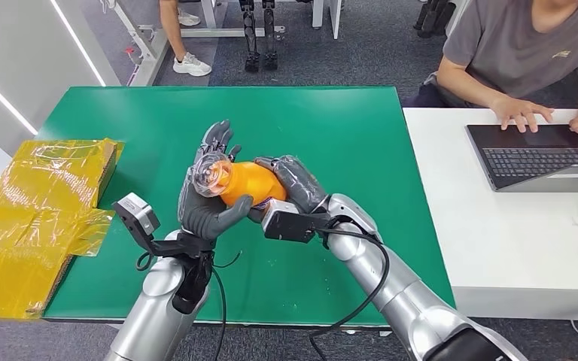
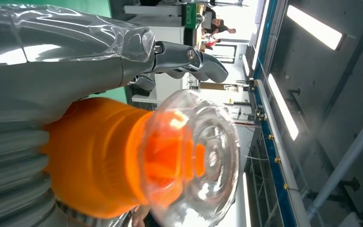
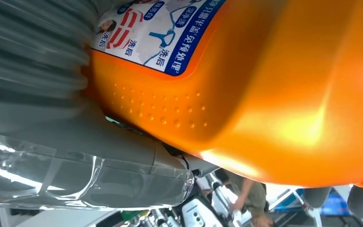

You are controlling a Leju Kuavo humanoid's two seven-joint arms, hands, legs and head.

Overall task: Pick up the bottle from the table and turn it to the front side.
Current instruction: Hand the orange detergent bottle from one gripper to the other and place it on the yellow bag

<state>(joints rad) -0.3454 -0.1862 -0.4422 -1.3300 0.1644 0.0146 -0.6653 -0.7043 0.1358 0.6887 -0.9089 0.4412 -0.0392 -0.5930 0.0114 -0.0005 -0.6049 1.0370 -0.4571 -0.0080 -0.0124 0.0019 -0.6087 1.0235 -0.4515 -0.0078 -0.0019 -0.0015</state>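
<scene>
1. The orange bottle (image 1: 247, 183) is up off the green table (image 1: 361, 150), near its middle, lying on its side.
2. The left hand (image 1: 208, 188) is open against the clear cap end at 9 o'clock, probably to turn the bottle.
3. The right hand (image 1: 295, 183) grips the fat end at 3 o'clock to steady it.
4. The table edges are well apart from the hands. The yellow box (image 1: 38, 218) sits far off at 9 o'clock.

Robotics lab: green test table (image 1: 346, 135), laptop (image 1: 534, 154).
</scene>
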